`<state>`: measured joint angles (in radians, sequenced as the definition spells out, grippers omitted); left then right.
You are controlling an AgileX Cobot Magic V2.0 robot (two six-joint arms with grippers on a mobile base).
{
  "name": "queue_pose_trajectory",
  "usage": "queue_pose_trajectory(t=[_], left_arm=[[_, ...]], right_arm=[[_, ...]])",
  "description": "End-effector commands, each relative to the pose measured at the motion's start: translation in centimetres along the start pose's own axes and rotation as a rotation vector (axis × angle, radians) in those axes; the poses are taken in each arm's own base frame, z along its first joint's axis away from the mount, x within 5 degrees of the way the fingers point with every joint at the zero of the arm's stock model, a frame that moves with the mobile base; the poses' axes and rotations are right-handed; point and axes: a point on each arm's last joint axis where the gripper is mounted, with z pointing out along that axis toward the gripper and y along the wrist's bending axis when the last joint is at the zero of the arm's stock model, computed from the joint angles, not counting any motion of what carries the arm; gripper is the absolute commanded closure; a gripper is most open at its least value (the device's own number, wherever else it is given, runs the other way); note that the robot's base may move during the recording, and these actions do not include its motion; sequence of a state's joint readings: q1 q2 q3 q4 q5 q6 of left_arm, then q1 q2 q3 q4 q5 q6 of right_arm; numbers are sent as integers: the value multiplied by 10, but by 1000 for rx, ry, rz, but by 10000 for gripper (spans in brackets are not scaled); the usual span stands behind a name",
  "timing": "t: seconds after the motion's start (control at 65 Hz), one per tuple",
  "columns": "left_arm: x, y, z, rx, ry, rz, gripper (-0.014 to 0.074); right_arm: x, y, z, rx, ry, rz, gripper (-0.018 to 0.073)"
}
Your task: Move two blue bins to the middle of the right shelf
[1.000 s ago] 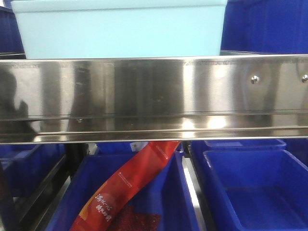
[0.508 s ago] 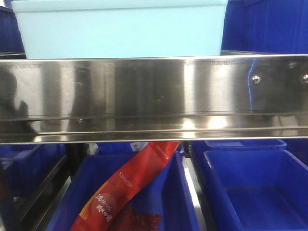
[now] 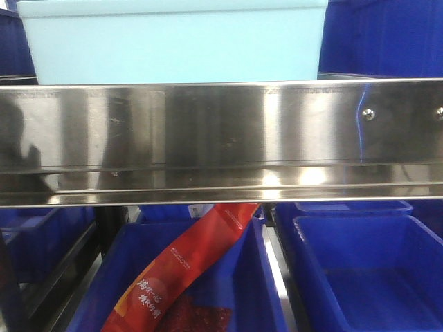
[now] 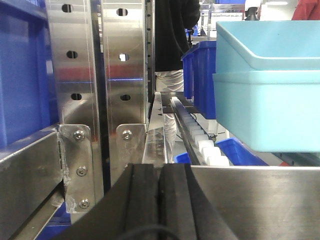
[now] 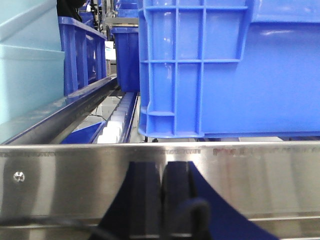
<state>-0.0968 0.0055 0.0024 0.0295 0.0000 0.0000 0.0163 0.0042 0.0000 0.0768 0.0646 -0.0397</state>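
Two pale blue bins stand on the right shelf middle, just behind its shiny steel front rail (image 3: 221, 138). In the left wrist view they show as two nested pale blue bins, the upper (image 4: 270, 42) inside the lower (image 4: 270, 110), resting above the rail (image 4: 260, 200) at the right. My left gripper (image 4: 159, 167) is shut on nothing, low at the rail to the left of the bins. My right gripper (image 5: 162, 165) is also shut and empty, in front of the rail (image 5: 250, 175). The pale blue bins (image 5: 27, 82) lie at that view's left edge.
A dark blue bin (image 5: 225, 70) sits on the same level right of the pale ones. White roller tracks (image 4: 200, 140) run back along the shelf. Steel upright posts (image 4: 75, 75) stand at the left. Below the rail are dark blue bins (image 3: 360, 270), one holding a red packet (image 3: 187, 266).
Almost nothing has moved. The front view has shifted a few pixels, and a thin blue reflection now shows on the rail beside the left bolt.
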Motion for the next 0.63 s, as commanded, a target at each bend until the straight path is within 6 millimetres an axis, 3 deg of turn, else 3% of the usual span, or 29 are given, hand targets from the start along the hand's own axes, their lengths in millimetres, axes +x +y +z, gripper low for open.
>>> queue_pose_trajectory(t=[0.0,0.615], left_arm=[[-3,0,-1,6,-30,-3,707],[-3,0,-1,6,-30,-3,707]], right_arm=[[-3,0,0,5,-31,-10,721],[-3,0,0,5,-33,-10,721]])
